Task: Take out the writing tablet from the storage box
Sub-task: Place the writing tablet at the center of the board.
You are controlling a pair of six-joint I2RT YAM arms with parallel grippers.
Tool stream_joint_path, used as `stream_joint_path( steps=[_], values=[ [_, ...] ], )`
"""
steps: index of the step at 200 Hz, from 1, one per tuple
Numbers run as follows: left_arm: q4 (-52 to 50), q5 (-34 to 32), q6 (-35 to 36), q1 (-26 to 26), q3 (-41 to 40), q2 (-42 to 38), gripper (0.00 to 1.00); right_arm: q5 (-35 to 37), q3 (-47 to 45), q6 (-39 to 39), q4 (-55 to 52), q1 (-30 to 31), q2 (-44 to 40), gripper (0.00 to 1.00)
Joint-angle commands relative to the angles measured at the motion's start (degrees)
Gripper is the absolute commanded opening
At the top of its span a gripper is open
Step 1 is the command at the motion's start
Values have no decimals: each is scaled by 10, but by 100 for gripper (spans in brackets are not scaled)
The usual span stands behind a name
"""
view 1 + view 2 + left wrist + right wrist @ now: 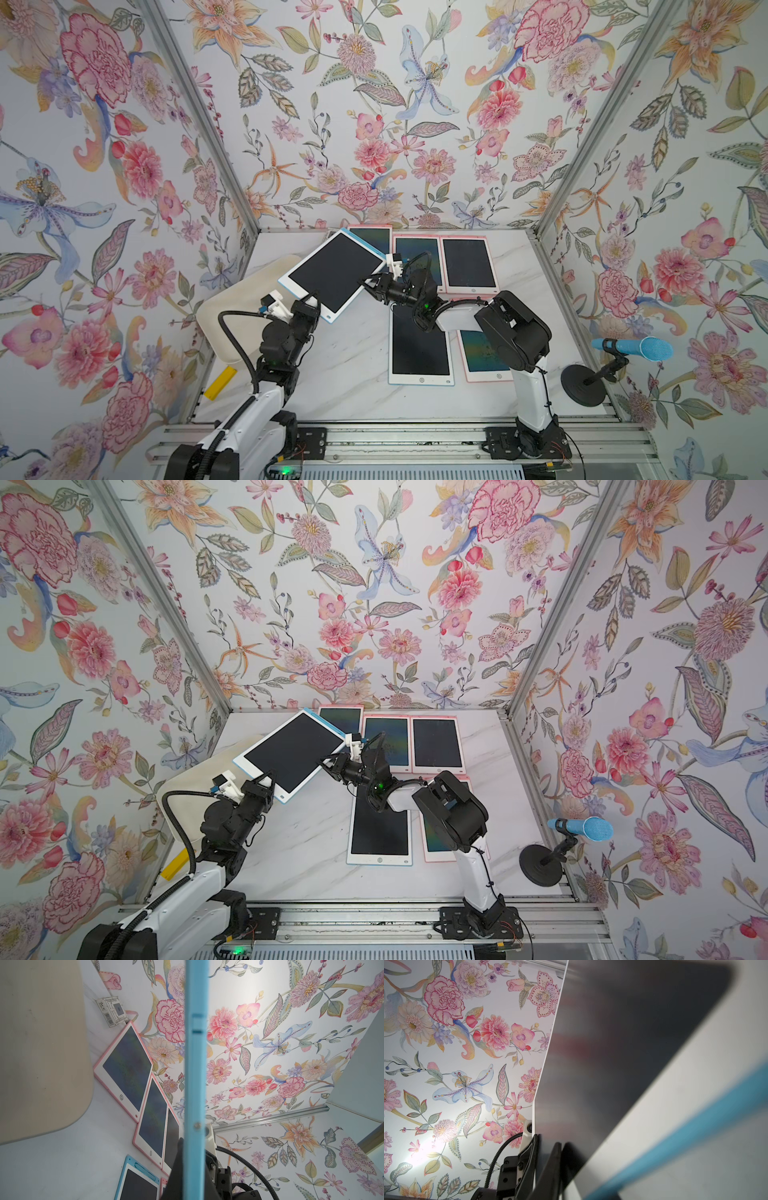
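Both top views show, nearest, a blue-rimmed tablet (pixel 420 353) lying flat on the counter (pixel 340 382). Beyond it, the left end effector (pixel 311 297) pinches the lower edge of the writing tablet (pixel 334 276). That tablet is out of the storage box (pixel 226 316), raised and tilted, screen up, beside the box's right rim. The right end effector (pixel 368 283) straddles the adjacent right edge; a firm clamp cannot be confirmed. Farthest, pink-rimmed tablets (pixel 469 266) lie by the back wall.

Three pink-framed tablets (pixel 468 266) line the back of a marble desk (pixel 332 374) walled in floral wallpaper (pixel 374 104). A blue-framed tablet (pixel 419 353) and a fourth pink tablet (pixel 482 357) lie nearer. A blue microphone (pixel 648 348) stands at right and a yellow block (pixel 220 382) lies at left.
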Motion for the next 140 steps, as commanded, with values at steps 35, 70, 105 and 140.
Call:
stream_joint_path(
  steps=[35,70,105,140],
  values=[
    [30,77,-5,-11,-16,-15,0,-18,44,-45,-13,6,6,8],
    [-56,70,30,-11,-9,-74,0,-11,43,-90,-101,5,-16,0],
    [-99,67,48,-11,-15,-105,6,-10,33,-126,-137,5,-39,0],
    [-75,96,48,-11,-16,-92,16,-8,29,-136,-148,7,-51,0]
  ],
)
